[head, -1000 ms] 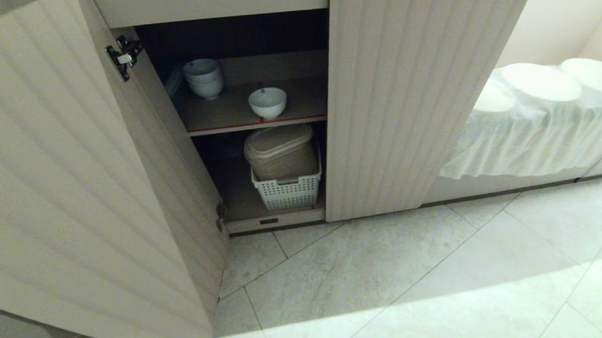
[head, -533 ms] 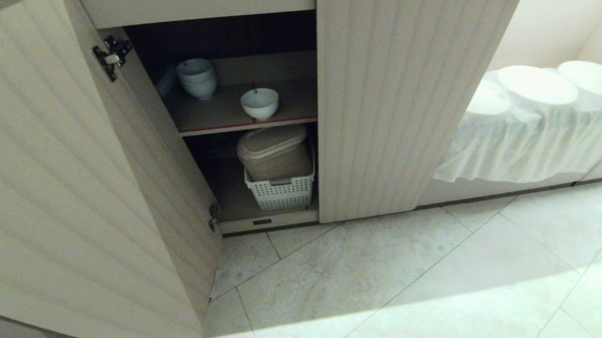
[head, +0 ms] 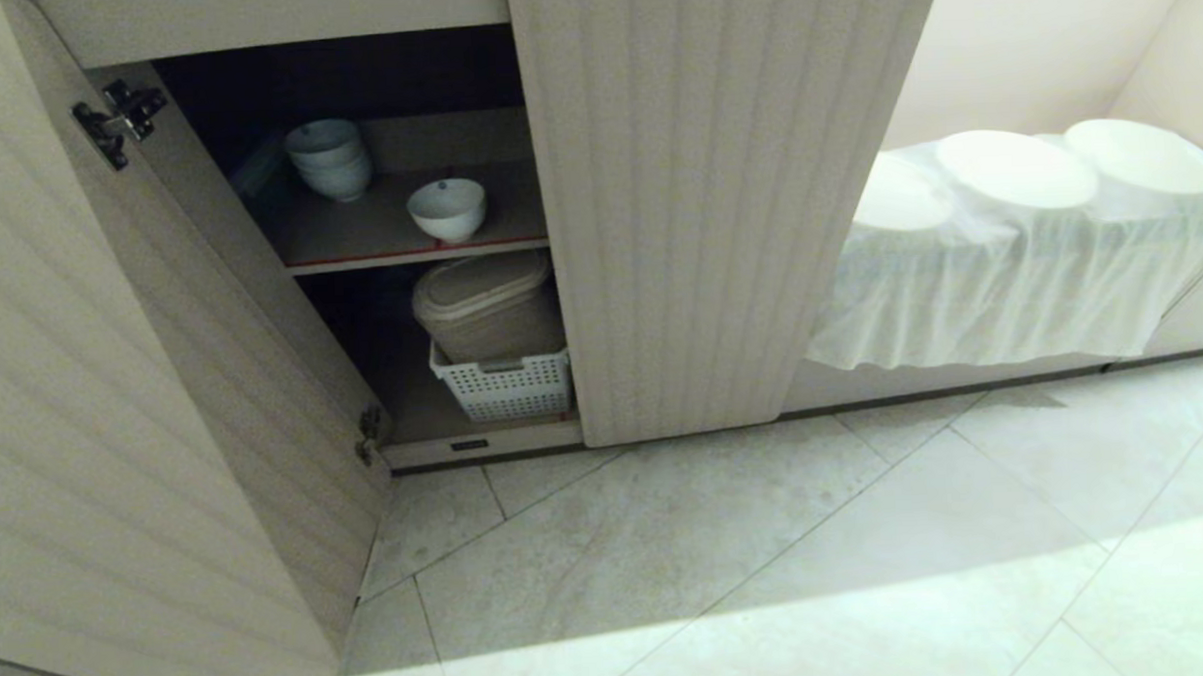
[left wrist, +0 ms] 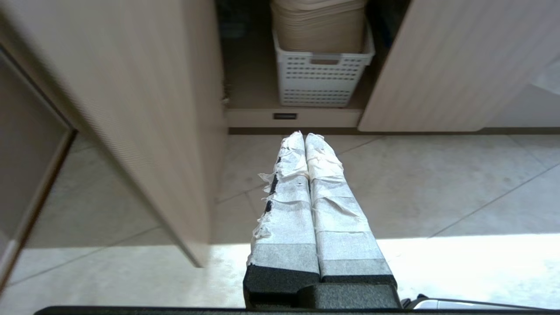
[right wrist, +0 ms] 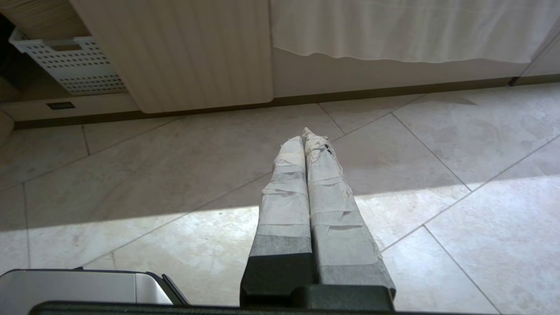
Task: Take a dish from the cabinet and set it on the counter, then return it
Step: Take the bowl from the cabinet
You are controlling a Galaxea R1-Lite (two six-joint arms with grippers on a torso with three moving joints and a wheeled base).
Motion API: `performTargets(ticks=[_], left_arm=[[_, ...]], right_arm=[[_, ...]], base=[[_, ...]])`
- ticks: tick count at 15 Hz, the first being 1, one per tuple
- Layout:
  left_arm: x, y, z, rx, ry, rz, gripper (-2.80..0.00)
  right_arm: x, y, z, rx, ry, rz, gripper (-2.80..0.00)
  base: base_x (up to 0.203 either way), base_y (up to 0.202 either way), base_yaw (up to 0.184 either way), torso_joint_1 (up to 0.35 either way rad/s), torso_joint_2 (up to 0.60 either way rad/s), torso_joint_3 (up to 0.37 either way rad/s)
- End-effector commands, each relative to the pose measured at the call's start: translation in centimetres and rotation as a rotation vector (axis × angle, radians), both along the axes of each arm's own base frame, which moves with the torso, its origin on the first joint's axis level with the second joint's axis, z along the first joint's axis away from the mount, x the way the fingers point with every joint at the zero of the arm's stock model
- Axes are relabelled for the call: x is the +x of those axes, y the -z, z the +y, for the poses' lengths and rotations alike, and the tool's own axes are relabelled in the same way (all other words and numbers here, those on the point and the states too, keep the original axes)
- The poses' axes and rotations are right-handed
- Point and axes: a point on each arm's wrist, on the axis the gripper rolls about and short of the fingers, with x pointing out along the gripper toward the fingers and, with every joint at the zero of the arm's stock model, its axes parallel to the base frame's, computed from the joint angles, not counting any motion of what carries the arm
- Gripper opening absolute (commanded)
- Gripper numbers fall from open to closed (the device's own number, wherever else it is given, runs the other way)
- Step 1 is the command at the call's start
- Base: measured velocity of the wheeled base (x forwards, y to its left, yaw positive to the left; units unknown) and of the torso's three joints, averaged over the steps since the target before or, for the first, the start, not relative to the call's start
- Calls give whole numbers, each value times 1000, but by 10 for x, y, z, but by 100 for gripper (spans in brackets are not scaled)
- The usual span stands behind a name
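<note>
The dish (head: 447, 209), a small white bowl, stands alone on the upper shelf of the open cabinet (head: 413, 252), near the shelf's red front edge. The cabinet's fluted left door (head: 134, 414) is swung wide open; its right door (head: 697, 205) is closed. Neither arm shows in the head view. My left gripper (left wrist: 305, 136) hangs low over the floor tiles in front of the cabinet's bottom shelf, shut and holding nothing. My right gripper (right wrist: 304, 135) is also shut and bare, above the floor in front of the closed door. The counter is out of view.
A stack of white bowls (head: 329, 159) stands at the back left of the upper shelf. A white perforated basket (head: 504, 386) holding a beige bin (head: 485, 307) fills the lower shelf. To the right, cloth-covered white pots (head: 1016, 168) sit in an open bay.
The whole head view has shifted: the cabinet and everything in it now sit further left in the picture, so the camera has moved. Nothing in the cabinet has moved.
</note>
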Motion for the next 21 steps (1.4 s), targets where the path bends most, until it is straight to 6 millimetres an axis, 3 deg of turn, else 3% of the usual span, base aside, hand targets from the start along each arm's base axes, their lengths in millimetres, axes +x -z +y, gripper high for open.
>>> performTargets(ticks=[1,10,21], left_arm=[[0,0,0,-1,-1,0,-280],[0,0,0,-1,0,-1,-280],[0,0,0,-1,0,-1,-280]], right_arm=[[0,0,0,1,-1,0,-280],[0,0,0,1,-1,0,-280],[0,0,0,1,-1,0,-280]], base=[[0,-194,-1,7,4,1],[0,-177,1,1,1,4],[0,0,0,0,0,0]])
